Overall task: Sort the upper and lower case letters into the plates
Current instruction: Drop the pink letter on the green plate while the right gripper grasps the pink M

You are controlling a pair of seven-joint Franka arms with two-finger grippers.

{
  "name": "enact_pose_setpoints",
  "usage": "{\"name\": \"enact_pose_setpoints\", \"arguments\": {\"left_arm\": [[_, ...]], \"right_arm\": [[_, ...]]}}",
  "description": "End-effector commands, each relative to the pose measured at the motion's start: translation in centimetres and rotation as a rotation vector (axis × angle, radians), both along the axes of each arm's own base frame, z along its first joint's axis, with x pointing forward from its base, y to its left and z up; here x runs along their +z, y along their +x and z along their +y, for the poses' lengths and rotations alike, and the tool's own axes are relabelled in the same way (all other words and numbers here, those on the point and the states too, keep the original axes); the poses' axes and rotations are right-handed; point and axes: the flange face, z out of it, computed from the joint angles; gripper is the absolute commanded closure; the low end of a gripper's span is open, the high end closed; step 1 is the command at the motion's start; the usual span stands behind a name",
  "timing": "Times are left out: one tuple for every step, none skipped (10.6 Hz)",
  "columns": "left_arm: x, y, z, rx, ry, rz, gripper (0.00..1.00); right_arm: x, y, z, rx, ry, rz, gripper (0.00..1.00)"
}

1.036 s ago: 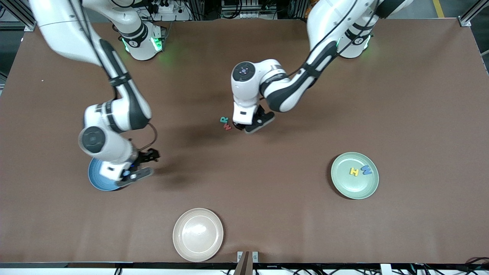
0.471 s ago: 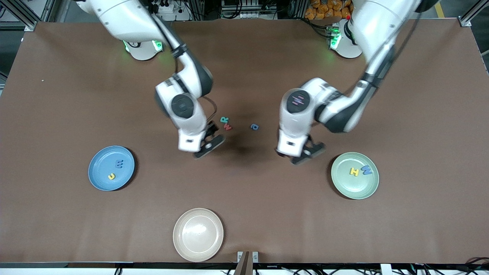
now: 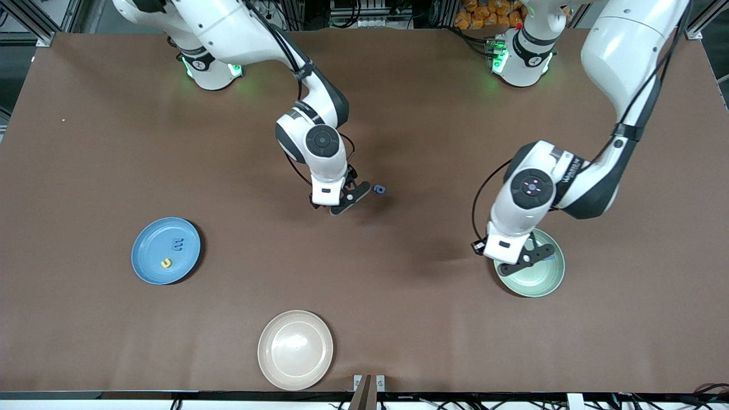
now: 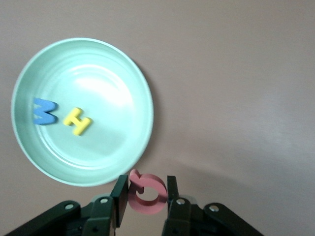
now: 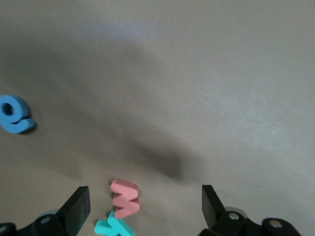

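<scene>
Both arms have swung since a moment ago: the left gripper (image 3: 521, 257), clamped on a red letter (image 4: 146, 192), now hangs over the pale green plate (image 3: 541, 285), at its rim's 10 o'clock in the front view. That plate holds a yellow H (image 4: 77, 120) and a blue W (image 4: 44, 111). With fingers spread wide, the right gripper (image 3: 342, 200) hovers over a red w (image 5: 125, 198) and a teal letter (image 5: 113, 227); a blue letter (image 3: 379, 189) lies just beside it at 2 o'clock. Toward the right arm's end, the blue plate (image 3: 149, 267) holds two letters.
</scene>
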Motion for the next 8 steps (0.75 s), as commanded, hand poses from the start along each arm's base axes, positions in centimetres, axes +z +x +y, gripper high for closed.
{"name": "enact_pose_setpoints", "arguments": {"left_arm": [[-0.2, 0.2, 3.5, -0.034, 0.019, 0.024, 1.0], [-0.6, 0.3, 3.9, -0.039, 0.031, 0.025, 1.0], [-1.1, 0.4, 4.4, -0.049, 0.051, 0.022, 1.0], [-1.8, 0.7, 5.6, -0.038, 0.056, 0.031, 1.0], [-2.1, 0.7, 5.7, -0.039, 0.057, 0.034, 1.0], [-2.9, 0.7, 5.8, -0.047, 0.066, 0.039, 1.0], [-3.4, 0.8, 6.0, -0.051, 0.072, 0.043, 1.0], [-4.0, 1.2, 8.3, -0.026, 0.076, 0.051, 0.97]], "right_arm": [[-0.6, 0.0, -0.2, 0.002, -0.001, 0.006, 0.0], [-1.1, -0.4, -0.1, 0.012, -0.005, 0.016, 0.0], [-1.2, -0.6, 0.0, 0.014, -0.007, 0.019, 0.0], [-1.2, -0.7, 0.1, 0.014, -0.008, 0.02, 0.0], [-1.2, -1.0, 0.4, 0.018, -0.008, 0.022, 0.0], [-1.6, -1.4, 0.3, 0.02, -0.014, 0.027, 0.0], [-1.9, -1.7, 0.2, 0.022, -0.018, 0.032, 0.0], [-2.1, -1.9, 0.1, 0.023, -0.021, 0.037, 0.0]]}}
